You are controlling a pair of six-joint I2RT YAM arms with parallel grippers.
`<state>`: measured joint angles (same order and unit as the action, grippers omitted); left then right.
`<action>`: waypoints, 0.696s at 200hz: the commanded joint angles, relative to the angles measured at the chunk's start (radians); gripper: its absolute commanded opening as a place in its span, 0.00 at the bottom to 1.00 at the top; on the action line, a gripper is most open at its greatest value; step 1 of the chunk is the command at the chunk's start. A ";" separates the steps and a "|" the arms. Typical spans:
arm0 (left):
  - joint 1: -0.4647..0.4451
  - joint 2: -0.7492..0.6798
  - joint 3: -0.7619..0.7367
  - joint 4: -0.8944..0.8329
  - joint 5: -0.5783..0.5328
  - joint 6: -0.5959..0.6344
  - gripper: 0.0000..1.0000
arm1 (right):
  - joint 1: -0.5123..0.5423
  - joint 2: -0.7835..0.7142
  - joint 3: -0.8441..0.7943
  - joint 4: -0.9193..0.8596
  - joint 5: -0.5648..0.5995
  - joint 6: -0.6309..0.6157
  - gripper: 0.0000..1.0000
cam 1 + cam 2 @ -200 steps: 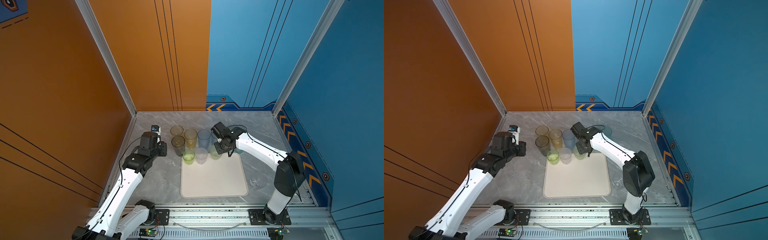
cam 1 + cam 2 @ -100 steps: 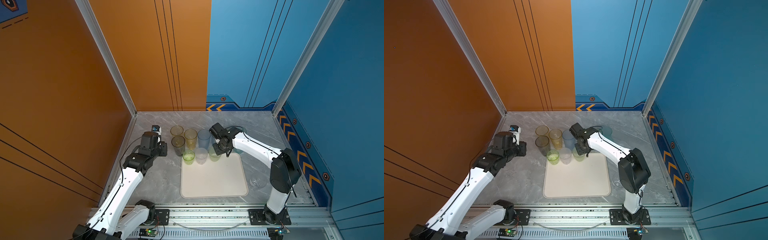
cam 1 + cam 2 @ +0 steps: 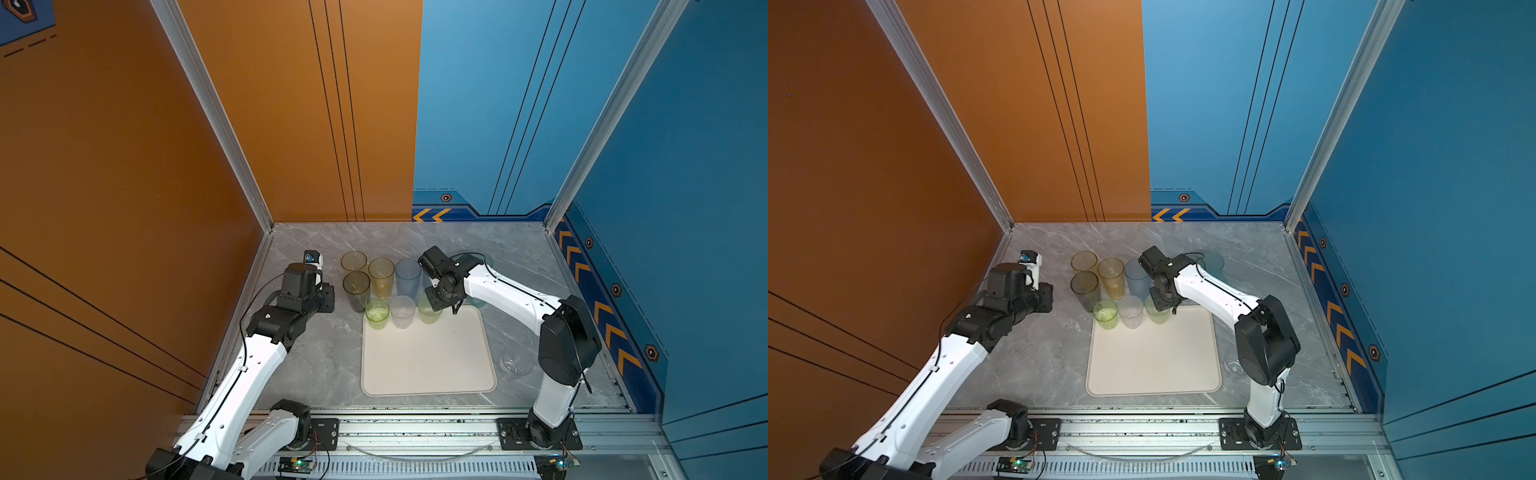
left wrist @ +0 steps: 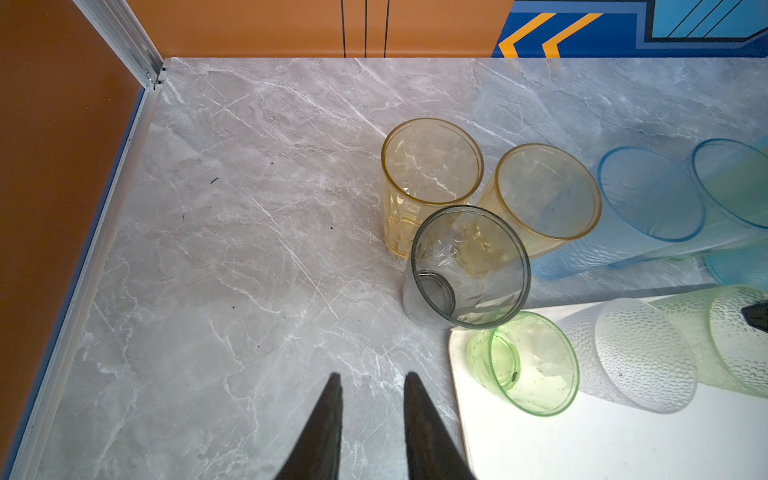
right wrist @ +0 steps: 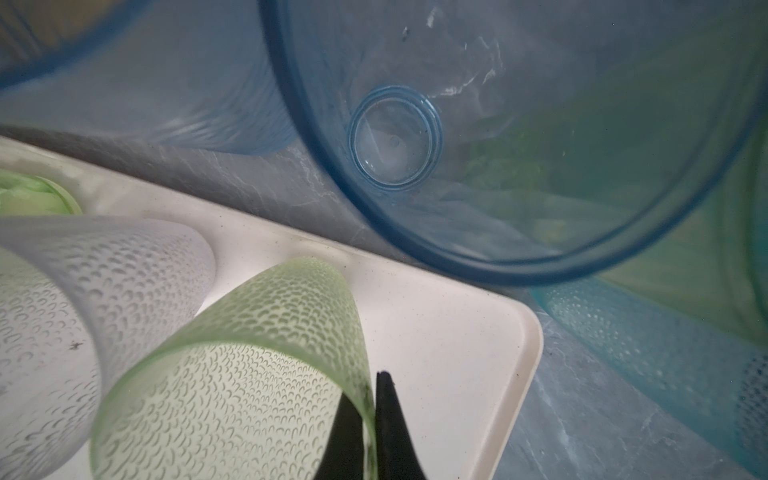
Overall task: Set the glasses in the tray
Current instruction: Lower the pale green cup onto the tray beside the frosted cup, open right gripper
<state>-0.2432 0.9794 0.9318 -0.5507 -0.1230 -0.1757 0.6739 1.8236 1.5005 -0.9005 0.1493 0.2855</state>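
The flat cream-white tray with round corners (image 3: 428, 374) lies on the grey marble table (image 3: 316, 365), in the lower middle of both top views. Three glasses stand in a row along its far edge. From left to right in the frame they are a short bright green glass (image 3: 377, 316), a clear glass with little bumps (image 3: 402, 312) and a pale green glass with little bumps (image 3: 427, 312).

The right pincer (image 5: 369, 392) is clenched on the rim of the pale green glass. The right wrist view shows one black finger inside the glass and one outside, with the thin wall squeezed between them. The bottom of this glass is over the tray, near its far right corner.

Just past the tray, in the middle of the frame, more glasses stand close together on the table. They are a short yellow glass (image 3: 353, 261), a smoky grey glass (image 3: 356, 291), a tall yellow glass (image 3: 381, 274) and a tall blue glass (image 3: 408, 274). A second blue glass (image 5: 498, 145) stands on the table right by the tray edge, near the right pincer. A teal glass with bumps (image 5: 623, 345) is beside it. A see-through glass (image 3: 515, 365) stands alone on the table, just right of the tray.

The left pincer (image 4: 372, 399) is released. Its two black fingers are apart with nothing between them, above bare table. In the top views it is left of the grey glass.
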 commanded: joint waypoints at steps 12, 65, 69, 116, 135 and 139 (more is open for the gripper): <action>-0.004 0.005 0.033 -0.025 0.022 0.016 0.28 | -0.008 0.017 0.005 -0.012 -0.023 -0.005 0.00; -0.004 0.011 0.035 -0.026 0.026 0.016 0.27 | -0.016 0.021 -0.005 -0.009 -0.036 -0.005 0.00; -0.004 0.012 0.036 -0.026 0.026 0.016 0.27 | -0.017 0.020 -0.007 -0.009 -0.036 -0.004 0.00; -0.005 0.012 0.038 -0.028 0.028 0.016 0.27 | -0.022 0.025 -0.014 -0.002 -0.043 -0.003 0.00; -0.004 0.010 0.039 -0.028 0.028 0.016 0.27 | -0.023 0.029 -0.014 0.001 -0.048 -0.002 0.00; -0.004 0.009 0.039 -0.028 0.028 0.016 0.27 | -0.023 0.030 -0.013 0.000 -0.050 -0.002 0.00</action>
<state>-0.2432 0.9913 0.9436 -0.5583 -0.1173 -0.1726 0.6559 1.8317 1.4986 -0.8974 0.1204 0.2855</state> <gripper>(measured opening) 0.274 0.048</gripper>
